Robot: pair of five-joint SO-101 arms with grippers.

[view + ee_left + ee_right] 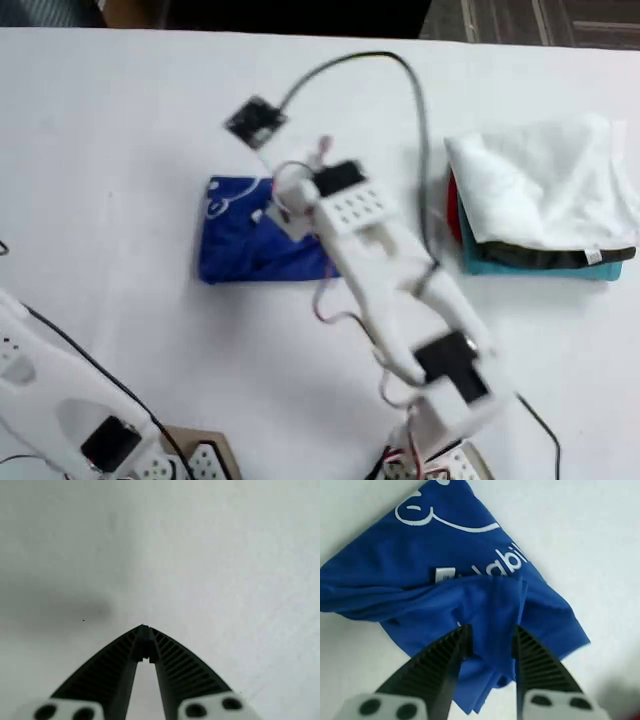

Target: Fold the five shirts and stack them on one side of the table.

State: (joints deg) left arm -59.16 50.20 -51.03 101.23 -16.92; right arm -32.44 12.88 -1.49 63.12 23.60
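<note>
— What is seen on the blue shirt (445, 540)?
— White writing (507, 562) and a small white label (442, 575) are seen just past the right tool (491, 637). The writing is partly hidden.
— How is that tool held?
— It is open and empty over the shirt.
— And the left tool (145, 630)?
— It is closed, tips together, over the table (210, 555).
— The folded stack (540, 200)?
— It is kept well apart from the right tool.

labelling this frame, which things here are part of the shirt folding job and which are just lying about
Job: blue shirt; right gripper, open and empty over that shirt; stack of folded shirts, white on top; left gripper, shut over the table.
Just lying about: small black square.
</note>
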